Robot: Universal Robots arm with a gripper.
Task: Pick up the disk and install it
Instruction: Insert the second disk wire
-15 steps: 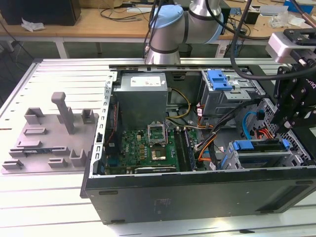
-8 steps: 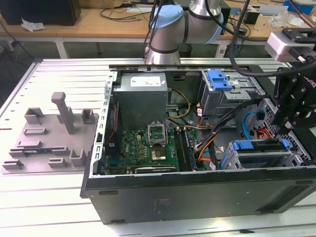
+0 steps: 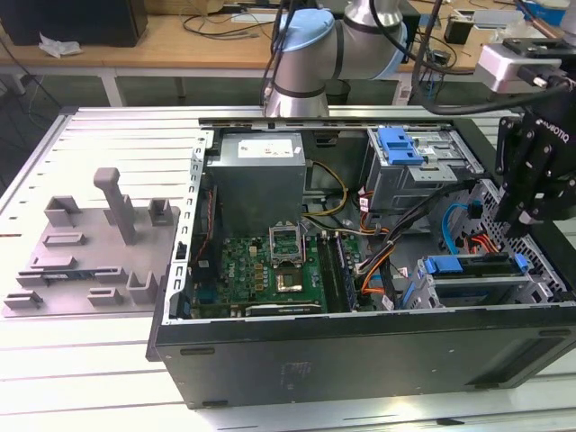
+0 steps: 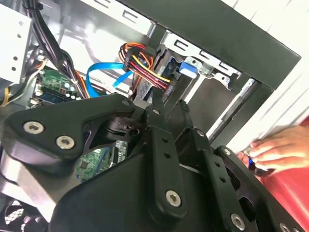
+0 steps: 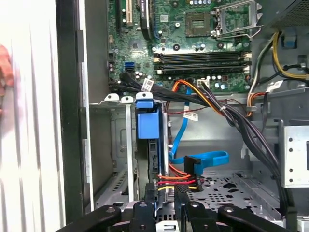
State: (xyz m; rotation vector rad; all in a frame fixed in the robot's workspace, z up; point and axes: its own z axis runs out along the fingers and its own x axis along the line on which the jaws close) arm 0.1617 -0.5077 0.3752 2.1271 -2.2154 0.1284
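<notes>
An open computer case (image 3: 360, 342) is seen lying on the slatted surface (image 3: 90, 378), with its motherboard (image 3: 270, 270) exposed. The disk (image 5: 147, 140), in its blue carrier, is seated upright in the drive cage (image 5: 116, 145) at the case's corner. The pincer (image 3: 522, 225) is held just above that cage; its fingers are partly spread. A person's hand (image 4: 277, 150) is seen beside the case.
</notes>
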